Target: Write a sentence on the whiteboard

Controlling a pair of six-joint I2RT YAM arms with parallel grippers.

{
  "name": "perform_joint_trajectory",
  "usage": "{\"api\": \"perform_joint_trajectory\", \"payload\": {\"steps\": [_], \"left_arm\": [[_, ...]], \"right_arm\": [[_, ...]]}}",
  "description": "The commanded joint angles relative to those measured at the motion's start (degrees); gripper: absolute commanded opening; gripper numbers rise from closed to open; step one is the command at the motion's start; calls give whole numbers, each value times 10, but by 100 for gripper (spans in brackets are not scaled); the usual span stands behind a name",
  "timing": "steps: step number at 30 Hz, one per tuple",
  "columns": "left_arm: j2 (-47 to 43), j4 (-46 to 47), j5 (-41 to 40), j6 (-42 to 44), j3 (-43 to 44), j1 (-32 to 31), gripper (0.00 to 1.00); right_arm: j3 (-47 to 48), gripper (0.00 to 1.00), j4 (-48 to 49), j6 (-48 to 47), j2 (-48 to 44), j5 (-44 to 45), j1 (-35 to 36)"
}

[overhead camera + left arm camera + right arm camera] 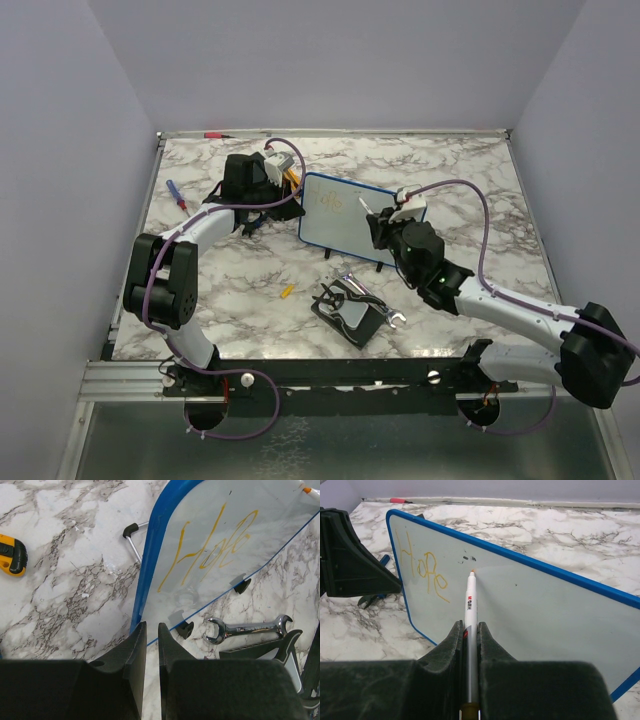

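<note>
The whiteboard (350, 225) stands tilted on small black feet at mid-table, white with a blue rim. On it "Hope" is written in orange-yellow (215, 550); the word also shows in the right wrist view (422, 567). My right gripper (468, 625) is shut on a white marker (470, 602) whose orange tip is at the board's face, to the right of the word. In the top view it (383, 218) is over the board's right part. My left gripper (152, 625) has its fingers almost together on the board's blue-rimmed edge (150, 555).
A chrome wrench (250, 628) lies by the board's feet next to a black pad (352, 315). A yellow-black knife (12, 555) lies to the left. A red-blue screwdriver (176, 193) and a red pen (215, 134) lie at far left and back.
</note>
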Motion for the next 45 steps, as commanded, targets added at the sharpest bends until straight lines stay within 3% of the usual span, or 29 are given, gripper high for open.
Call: {"api": "perform_joint_trajectory", "payload": {"steps": [1,20,29,45], "left_arm": [[-8,-7,2,8,10,-3,16],[-10,-7,3,8,12,-3,16],[-10,-7,2,8,11,-3,16],[-11,-7,3,8,12,-3,16]], "right_arm": [[-3,0,-9,7,8,10,-2],[-41,0,-37,68,19,-32,-2],[-43,0,-28,53,-29,-55,-2],[-29,0,-26,38,-18,-4,-2]]}}
